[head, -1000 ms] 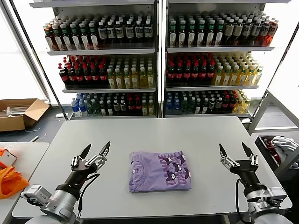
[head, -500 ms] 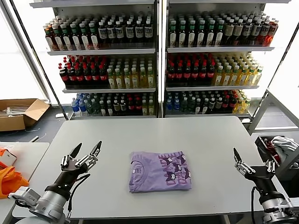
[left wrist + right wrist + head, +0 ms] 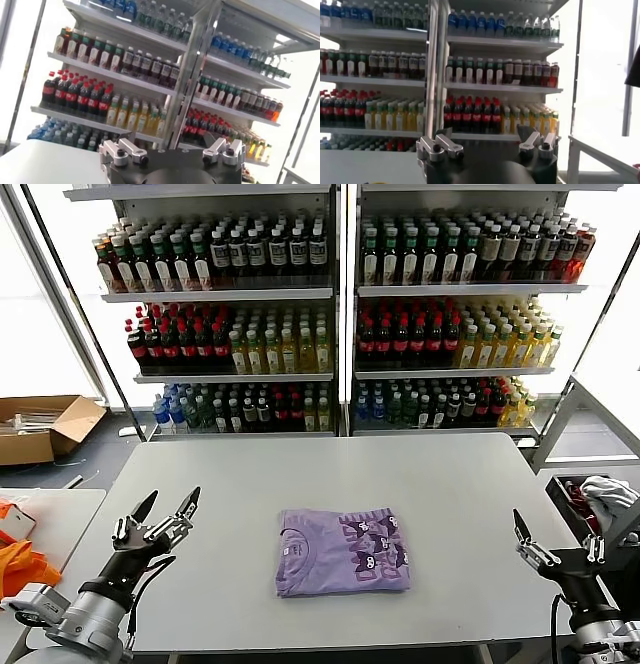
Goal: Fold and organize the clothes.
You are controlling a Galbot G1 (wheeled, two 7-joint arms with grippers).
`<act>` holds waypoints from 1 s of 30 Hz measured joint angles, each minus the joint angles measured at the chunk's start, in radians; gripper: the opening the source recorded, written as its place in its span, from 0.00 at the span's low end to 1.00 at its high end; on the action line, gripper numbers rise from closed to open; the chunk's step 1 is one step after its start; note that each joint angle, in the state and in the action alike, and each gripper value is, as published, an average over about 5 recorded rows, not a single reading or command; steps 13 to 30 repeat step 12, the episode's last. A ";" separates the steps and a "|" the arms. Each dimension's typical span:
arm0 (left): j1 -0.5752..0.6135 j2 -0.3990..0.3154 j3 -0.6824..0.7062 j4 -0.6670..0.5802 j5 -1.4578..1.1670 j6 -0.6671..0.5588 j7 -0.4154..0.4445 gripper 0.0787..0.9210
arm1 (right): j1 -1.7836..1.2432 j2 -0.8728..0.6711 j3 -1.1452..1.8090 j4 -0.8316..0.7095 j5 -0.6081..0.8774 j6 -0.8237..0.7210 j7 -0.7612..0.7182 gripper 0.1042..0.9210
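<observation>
While the folded lavender T-shirt (image 3: 342,551) lies mid-table (image 3: 330,469), well apart from both, the left gripper (image 3: 160,513) and right gripper (image 3: 556,540) hover wide open at opposite table edges.

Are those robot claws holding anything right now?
Nothing is held. The left end effector and right end effector are open, apart from the folded T-shirt.

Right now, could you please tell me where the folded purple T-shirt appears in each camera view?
Head view: the T-shirt lies folded at the table's centre, between both arms.
Left wrist view: not in it.
Right wrist view: not in it.
Shared landmark: the drinks shelves appear in all three.
</observation>
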 measured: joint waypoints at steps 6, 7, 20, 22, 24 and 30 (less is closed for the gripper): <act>0.000 0.005 -0.019 0.007 0.001 -0.002 0.005 0.88 | -0.002 0.004 0.005 -0.005 -0.004 0.007 -0.012 0.88; 0.000 0.005 -0.023 0.007 0.001 -0.003 0.007 0.88 | -0.003 0.004 0.005 -0.005 -0.003 0.008 -0.014 0.88; 0.002 0.006 -0.036 0.004 0.001 -0.004 0.017 0.88 | -0.007 0.005 0.004 -0.006 -0.002 0.014 -0.023 0.88; 0.002 0.006 -0.036 0.004 0.001 -0.004 0.017 0.88 | -0.007 0.005 0.004 -0.006 -0.002 0.014 -0.023 0.88; 0.002 0.006 -0.036 0.004 0.001 -0.004 0.017 0.88 | -0.007 0.005 0.004 -0.006 -0.002 0.014 -0.023 0.88; 0.002 0.006 -0.036 0.004 0.001 -0.004 0.017 0.88 | -0.007 0.005 0.004 -0.006 -0.002 0.014 -0.023 0.88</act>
